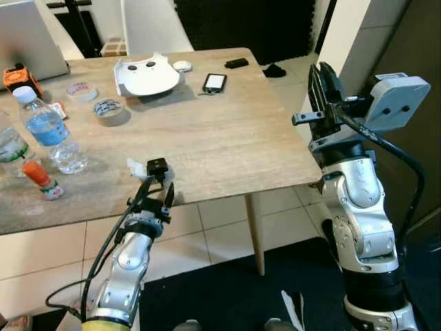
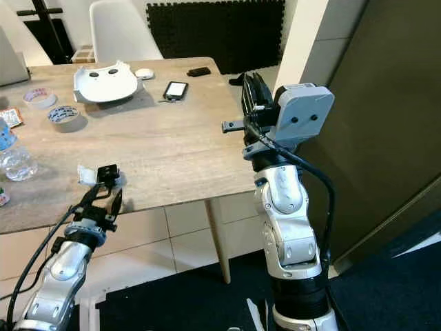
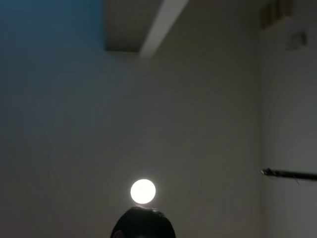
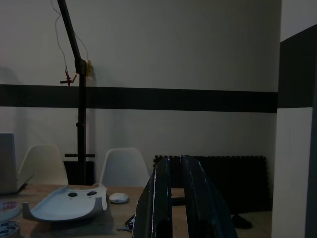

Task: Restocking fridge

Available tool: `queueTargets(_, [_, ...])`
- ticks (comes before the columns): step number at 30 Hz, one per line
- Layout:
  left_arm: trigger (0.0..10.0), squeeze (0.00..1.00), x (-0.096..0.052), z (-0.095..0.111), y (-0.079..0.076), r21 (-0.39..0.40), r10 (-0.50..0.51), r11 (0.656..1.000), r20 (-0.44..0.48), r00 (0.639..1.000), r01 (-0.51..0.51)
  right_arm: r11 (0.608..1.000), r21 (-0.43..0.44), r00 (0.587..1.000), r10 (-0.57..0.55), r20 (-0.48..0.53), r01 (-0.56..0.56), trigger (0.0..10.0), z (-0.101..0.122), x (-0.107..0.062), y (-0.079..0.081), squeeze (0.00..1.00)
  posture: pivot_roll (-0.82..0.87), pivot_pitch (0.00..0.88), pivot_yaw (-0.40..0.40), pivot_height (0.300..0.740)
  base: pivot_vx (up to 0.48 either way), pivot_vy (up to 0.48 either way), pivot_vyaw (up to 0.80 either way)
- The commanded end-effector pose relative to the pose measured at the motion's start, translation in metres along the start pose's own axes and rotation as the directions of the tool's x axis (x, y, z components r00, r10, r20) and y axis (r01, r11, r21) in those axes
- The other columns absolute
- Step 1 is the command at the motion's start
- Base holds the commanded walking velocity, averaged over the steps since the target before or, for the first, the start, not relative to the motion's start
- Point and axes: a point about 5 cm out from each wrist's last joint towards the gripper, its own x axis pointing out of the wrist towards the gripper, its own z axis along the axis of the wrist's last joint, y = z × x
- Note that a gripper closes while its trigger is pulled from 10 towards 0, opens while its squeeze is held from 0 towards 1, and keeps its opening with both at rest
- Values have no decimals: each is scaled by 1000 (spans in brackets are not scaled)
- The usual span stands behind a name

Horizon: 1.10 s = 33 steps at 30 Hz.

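A wooden table (image 1: 207, 145) stood on pale floor tiles (image 1: 220, 234) in a room with white chairs (image 1: 151, 27) and a black foam mat (image 2: 220, 34) behind it, and a dark panel (image 2: 393, 138) rose at the robot's right. On the tabletop lay a white moulded tray (image 1: 146, 76), a small white puck (image 1: 182, 66), a phone (image 1: 214, 83), a black object (image 1: 236, 63), two rolls of tape (image 1: 107, 109) and, at the robot's far left, a water bottle (image 1: 49, 131) with a blue label beside a small orange-capped bottle (image 1: 43, 179). A second bottle was cut off by the frame edge there, and a laptop's lid (image 1: 27, 38) and an orange item (image 1: 17, 74) were only partly seen.

The right gripper (image 1: 324, 86) was raised upright off the table's right edge, its two black fingers (image 4: 181, 198) close together with only a narrow gap and nothing between them. The left gripper (image 1: 160, 196) sat low at the table's near edge; whether its fingers were open could not be told. Its wrist camera pointed up at a dim ceiling with a round lamp (image 3: 143, 191), a beam (image 3: 158, 25) and the dark top of a person's head (image 3: 143, 223). No fridge could be made out with certainty.
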Motion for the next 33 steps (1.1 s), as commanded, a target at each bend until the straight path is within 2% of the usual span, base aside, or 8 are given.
queueTargets(1, [10000,0,-3,-7,-2,-28,16,999,-38,999,-17,1000,2,1000,6,-26,-5,10000,-5,-1,1,0,41,109,-45,740,0,0,0])
queueTargets(6, [10000,0,-8,-14,-3,-58,33,998,-81,996,-37,1000,1,1000,7,-28,-7,10000,-5,-1,1,0,42,111,-49,740,0,0,0])
queueTargets(7, [10000,0,-8,-20,-5,-103,25,994,-121,992,-38,1000,0,1000,8,-29,-8,10000,-5,-1,1,0,41,112,-51,740,0,0,0])
queueTargets(15, [10000,0,-5,-29,-7,-202,23,978,-185,983,-61,1000,-2,1000,11,-29,-11,10000,-5,-1,1,0,31,112,-55,740,0,0,0])
queueTargets(26, [10000,0,-4,-30,-20,-178,13,983,-168,986,-44,1000,-9,999,19,-49,-20,10000,-10,-4,3,0,22,108,-62,740,0,0,0])
queueTargets(33, [10000,0,-8,-39,-17,-176,27,982,-204,979,-64,1000,-5,998,21,-61,-21,10000,-14,-6,6,0,24,107,-60,740,0,0,0])
